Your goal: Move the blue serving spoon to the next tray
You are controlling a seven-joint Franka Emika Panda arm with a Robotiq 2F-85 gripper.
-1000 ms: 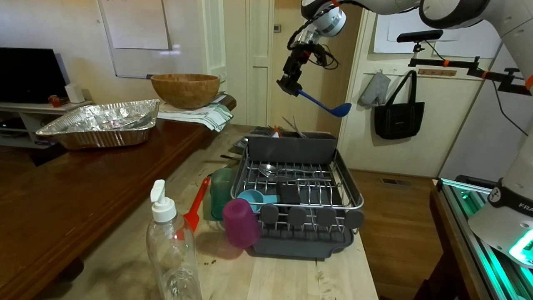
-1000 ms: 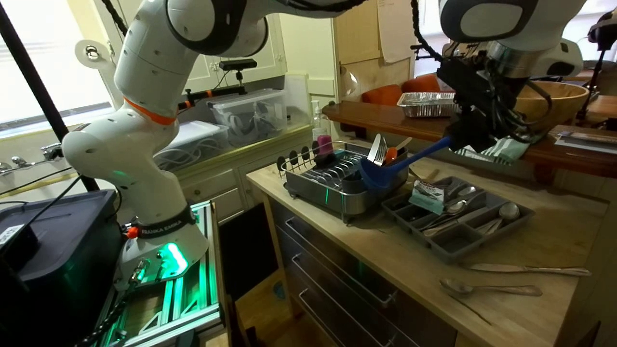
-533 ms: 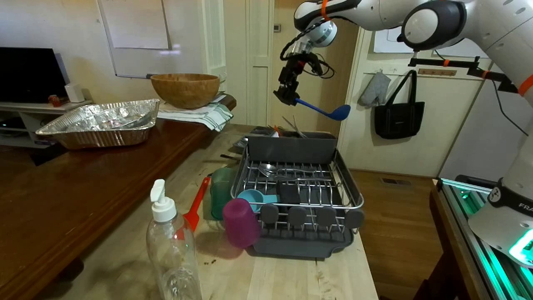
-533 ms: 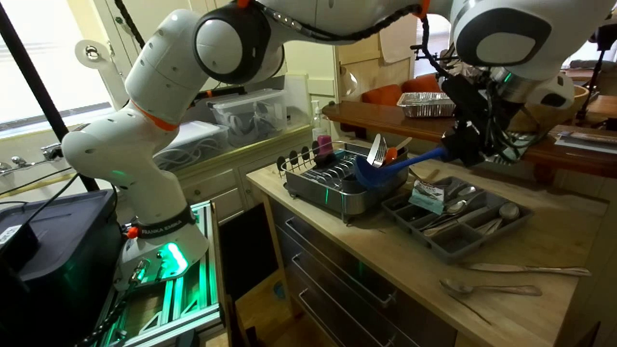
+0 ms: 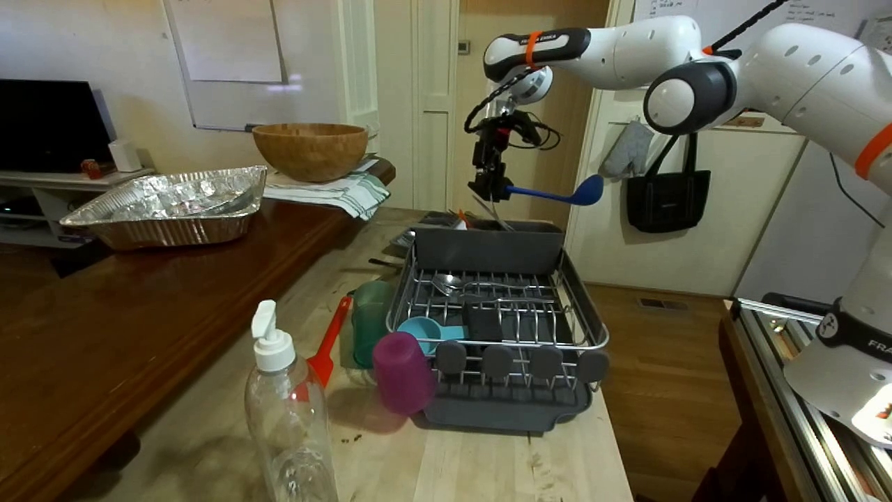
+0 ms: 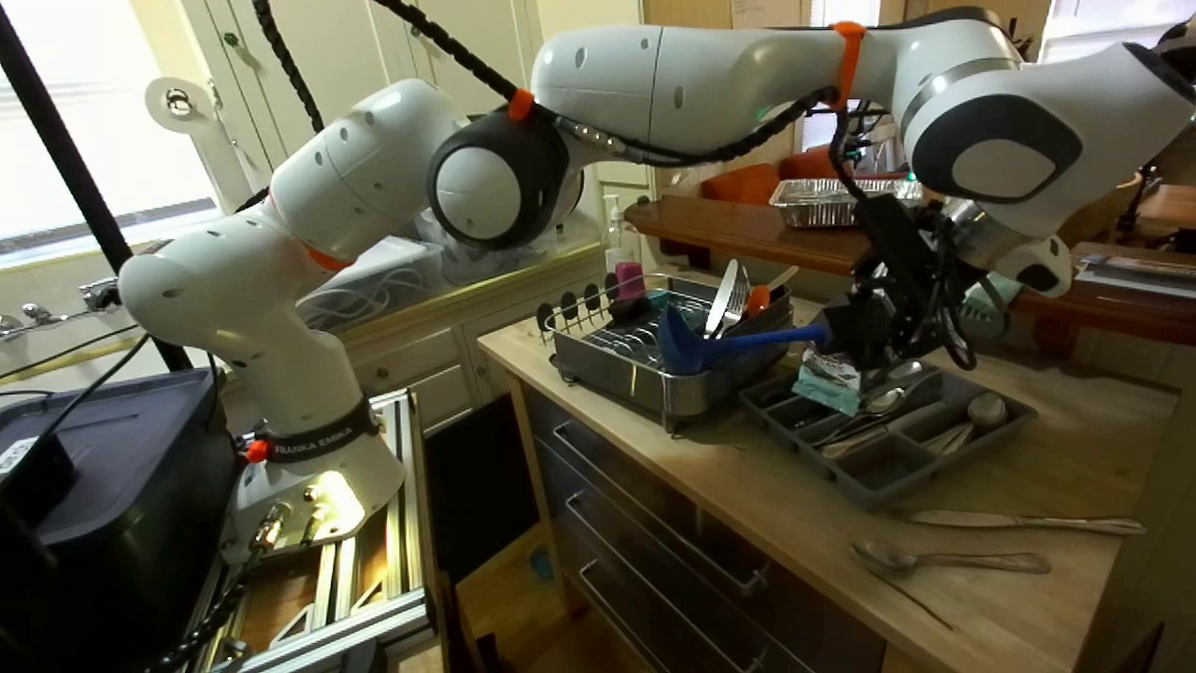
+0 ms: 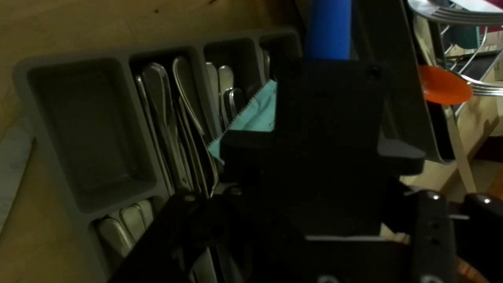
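The blue serving spoon [image 5: 589, 189] is held in the air by its handle end. My gripper [image 5: 493, 189] is shut on that handle. In an exterior view the spoon [image 6: 682, 344] lies nearly level, its bowl in front of the dish rack's [image 6: 635, 374] near corner. There the gripper [image 6: 836, 332] is above the grey cutlery tray [image 6: 888, 463]. In the wrist view the spoon's handle [image 7: 329, 29] sticks out beyond the dark gripper; its bowl is out of view. The tray's bare compartment [image 7: 90, 129] shows at left; the gripper hides part of the tray.
A teal packet [image 6: 829, 383] lies on the tray's cutlery. Forks and an orange utensil [image 6: 758, 301] stand up in the rack's holder. A knife [image 6: 1028, 522] and a spoon [image 6: 944, 561] lie on the counter. A magenta cup [image 5: 404, 373] and a soap bottle [image 5: 289, 432] stand by the rack.
My gripper has come down with the blue spoon, lower over the cutlery tray. The spoon has turned from slanting to nearly level. The base light has gone from green to yellowish white.
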